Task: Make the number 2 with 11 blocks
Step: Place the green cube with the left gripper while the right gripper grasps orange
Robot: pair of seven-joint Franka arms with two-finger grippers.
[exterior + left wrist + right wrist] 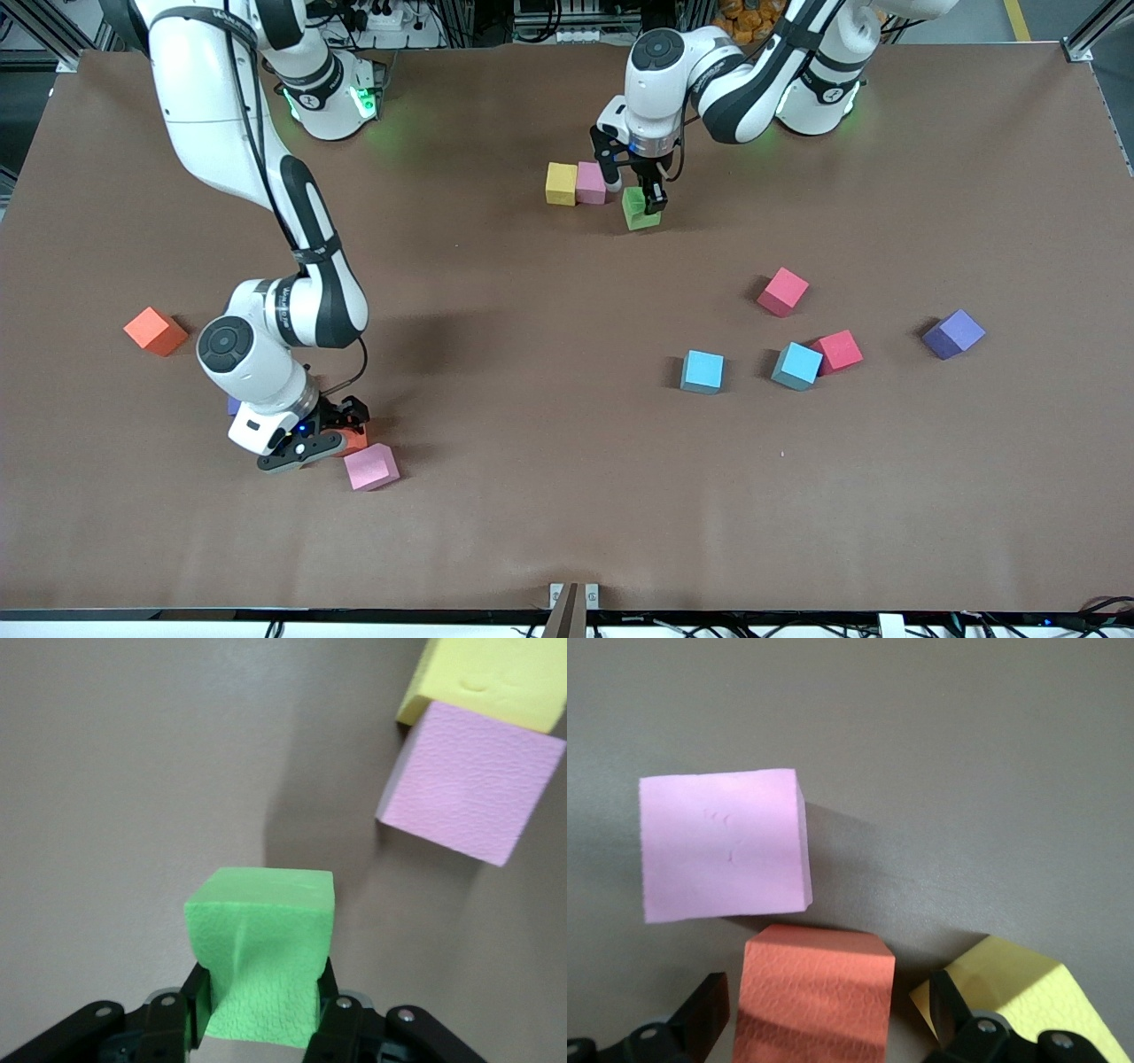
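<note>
Because the left gripper (259,1014) pinches the green cube (262,943) hard enough to crease its soft foam, the cube may spring askew on release beside the pink cube (469,784) and yellow cube (492,678), which touch. The right gripper (828,1014) stands wide around an orange cube (817,992); closing could nudge its pink neighbour (722,843). All cubes are matte and some are finely pebbled.

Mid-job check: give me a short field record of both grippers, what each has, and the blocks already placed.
left gripper: shut on green block, fingers denting its sides, beside the placed pair
placed pair: yellow block and pink block, side by side, touching
right gripper: open, fingers astride an orange block, not closed
near right gripper: pink block, yellow block
</note>
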